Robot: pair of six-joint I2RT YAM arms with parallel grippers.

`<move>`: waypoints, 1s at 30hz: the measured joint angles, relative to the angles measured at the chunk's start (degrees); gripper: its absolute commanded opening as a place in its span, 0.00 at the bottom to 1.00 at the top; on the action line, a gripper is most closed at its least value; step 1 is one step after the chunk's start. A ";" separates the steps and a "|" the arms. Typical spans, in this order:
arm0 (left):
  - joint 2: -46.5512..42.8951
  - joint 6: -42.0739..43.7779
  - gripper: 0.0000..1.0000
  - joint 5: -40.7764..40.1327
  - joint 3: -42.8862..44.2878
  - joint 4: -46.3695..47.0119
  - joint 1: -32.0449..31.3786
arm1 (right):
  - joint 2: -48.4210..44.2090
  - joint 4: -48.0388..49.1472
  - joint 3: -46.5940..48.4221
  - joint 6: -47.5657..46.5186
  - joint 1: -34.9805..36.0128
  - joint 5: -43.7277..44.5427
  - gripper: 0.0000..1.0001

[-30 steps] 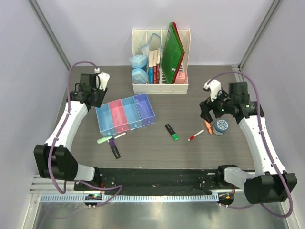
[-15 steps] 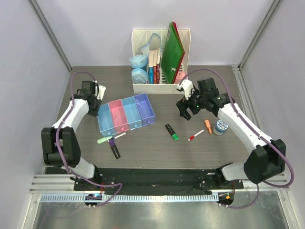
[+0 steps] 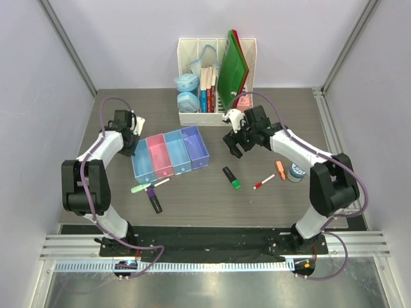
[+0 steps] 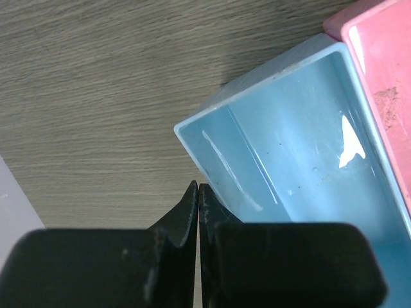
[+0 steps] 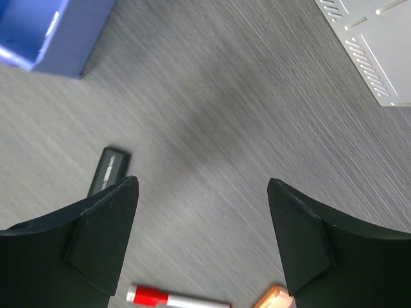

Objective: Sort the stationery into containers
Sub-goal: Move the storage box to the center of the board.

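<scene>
Four containers stand in a row: a light blue tray [image 3: 142, 160], a pink one [image 3: 159, 155], another light blue one [image 3: 176, 151] and a purple one [image 3: 194, 146]. My left gripper [image 3: 129, 136] is shut and empty; its tips [image 4: 198, 187] rest just outside the far corner of the light blue tray [image 4: 282, 141]. My right gripper [image 3: 232, 146] hovers open [image 5: 202, 183] over bare table. Just in front of it lie a green-ended black marker [image 3: 232, 178] [image 5: 109, 170], a red-capped pen [image 3: 263, 182] [image 5: 167, 298] and an orange piece [image 3: 280, 169]. A blue-lidded pot [image 3: 297, 171] stands at the right.
A mint highlighter [image 3: 140, 188], a thin white pen [image 3: 159, 183] and a purple-ended marker [image 3: 153, 197] lie in front of the trays. The white file rack [image 3: 217, 119], with books, green folders and pale blue cases in it, stands at the back.
My left gripper has closed and edged toward the blue tray's far corner. My right arm has swung left, from beside the pot to the table's middle, with its jaws still open.
</scene>
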 measured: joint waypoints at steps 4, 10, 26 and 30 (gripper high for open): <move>1.18 0.09 0.00 0.55 0.00 0.81 0.02 | 5.27 2.08 2.47 0.83 0.46 1.60 0.86; 3.39 0.09 0.00 2.36 0.00 1.84 0.11 | 11.17 4.68 7.19 1.75 2.56 4.11 0.85; 7.74 -0.22 0.00 10.99 2.14 2.54 -0.24 | 15.02 8.04 8.59 4.11 4.74 9.57 0.35; 7.96 -0.28 0.00 12.20 2.99 2.60 -1.31 | 14.16 8.22 6.32 4.37 4.74 10.84 0.19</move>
